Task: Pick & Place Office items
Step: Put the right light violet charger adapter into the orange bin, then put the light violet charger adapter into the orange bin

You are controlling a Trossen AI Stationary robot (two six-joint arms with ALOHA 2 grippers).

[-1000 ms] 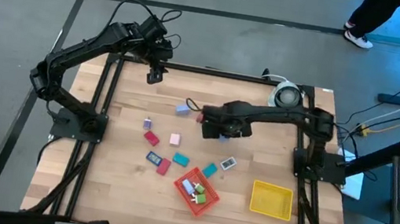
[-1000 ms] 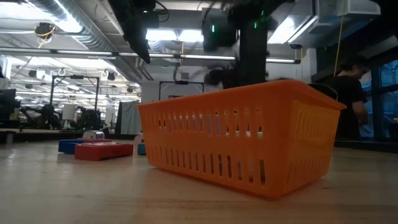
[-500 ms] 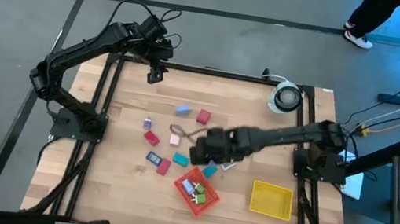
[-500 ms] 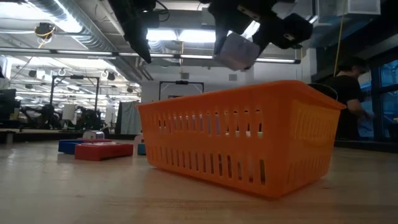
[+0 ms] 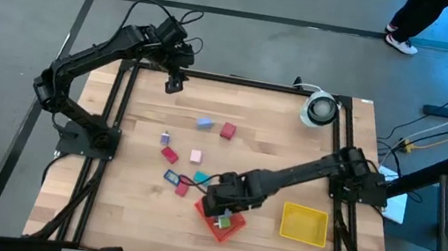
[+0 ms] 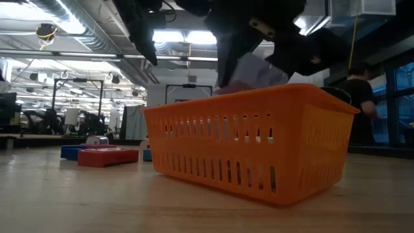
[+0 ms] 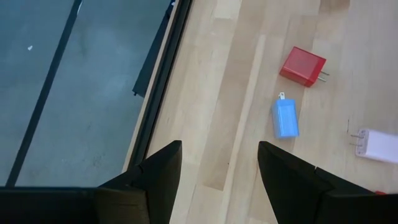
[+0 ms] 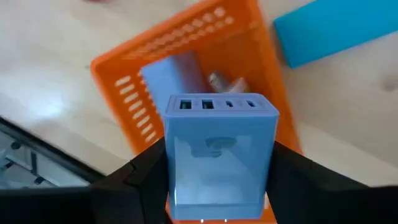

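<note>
Here, the right gripper (image 8: 214, 163) pinches a pale blue charger block (image 8: 216, 149) between its fingers above the orange basket (image 5: 221, 220); the left gripper (image 7: 216, 163), fingers spread, hovers at the table's (image 5: 279, 116) far-left corner.

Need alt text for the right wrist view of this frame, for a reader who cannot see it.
The right gripper holds a pale blue blocky charger with a row of ports between its dark fingers, directly over an orange slotted plastic basket on the light wooden table. A flat teal block lies on the wood beside the basket.
</note>
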